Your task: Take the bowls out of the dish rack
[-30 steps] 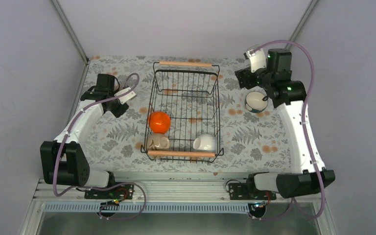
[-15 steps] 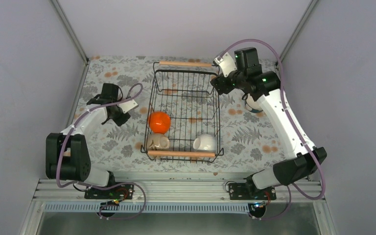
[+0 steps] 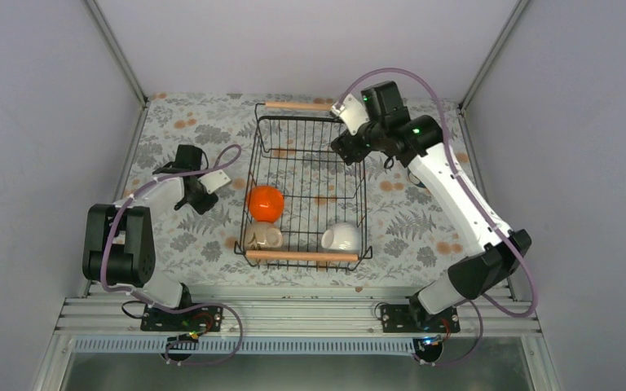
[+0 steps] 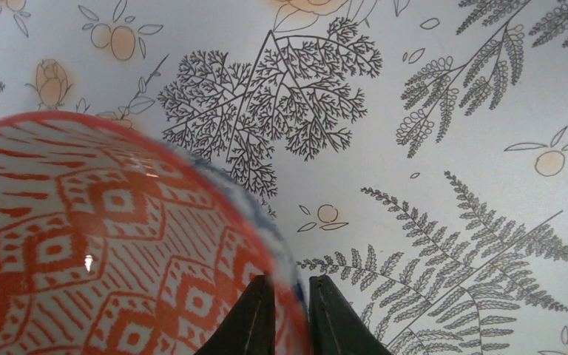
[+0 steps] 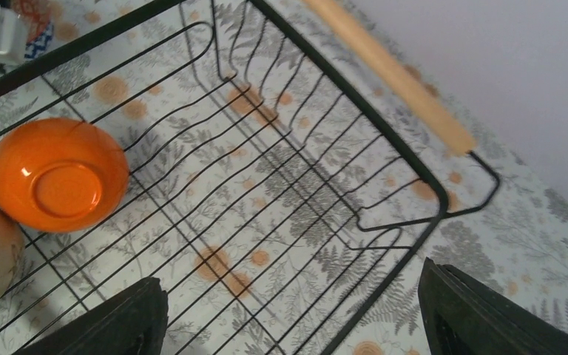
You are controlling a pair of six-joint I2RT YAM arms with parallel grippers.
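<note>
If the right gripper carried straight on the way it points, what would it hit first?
Probably the bare wire floor of the dish rack: the right gripper, wide open, points down into it. The orange bowl lies off to one side. Depth is hard to judge.

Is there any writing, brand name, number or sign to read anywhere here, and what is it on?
No readable text in any view.
patterned bowl: only red diamonds and stripes, no letters.
tablecloth: printed ferns and fruit, no words.
dish rack and orange bowl: unmarked.
right arm: small green lights; any label is too small to read.
</note>
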